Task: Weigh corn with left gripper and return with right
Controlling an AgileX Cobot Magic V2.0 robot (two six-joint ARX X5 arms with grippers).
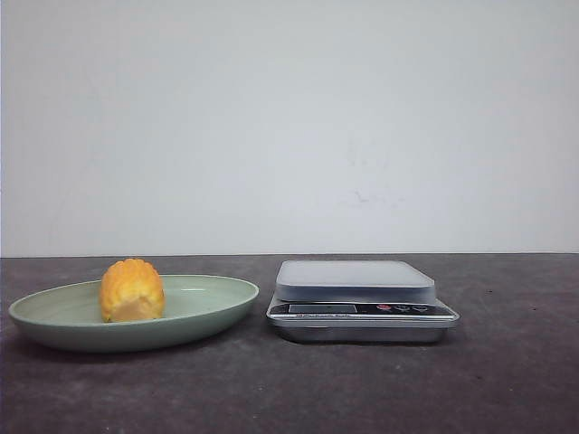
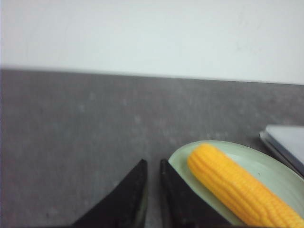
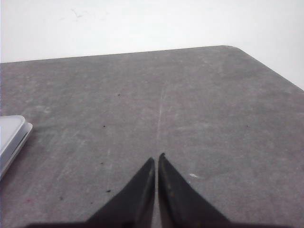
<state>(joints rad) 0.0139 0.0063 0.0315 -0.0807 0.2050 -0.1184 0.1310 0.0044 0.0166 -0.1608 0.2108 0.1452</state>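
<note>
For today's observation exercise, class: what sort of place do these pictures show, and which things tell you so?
Probably a robot test bench, not a real kitchen: a bare dark tabletop against a plain white wall, holding only a corn on a green plate beside a small digital scale, with a black pincer poised above.

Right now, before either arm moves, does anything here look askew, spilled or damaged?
Nothing stands out. The yellow-orange corn cob lies inside the pale green oval plate, the silver kitchen scale sits level beside it with nothing on it, and both black end effectors, left and right, are shut over the grey table.
</note>
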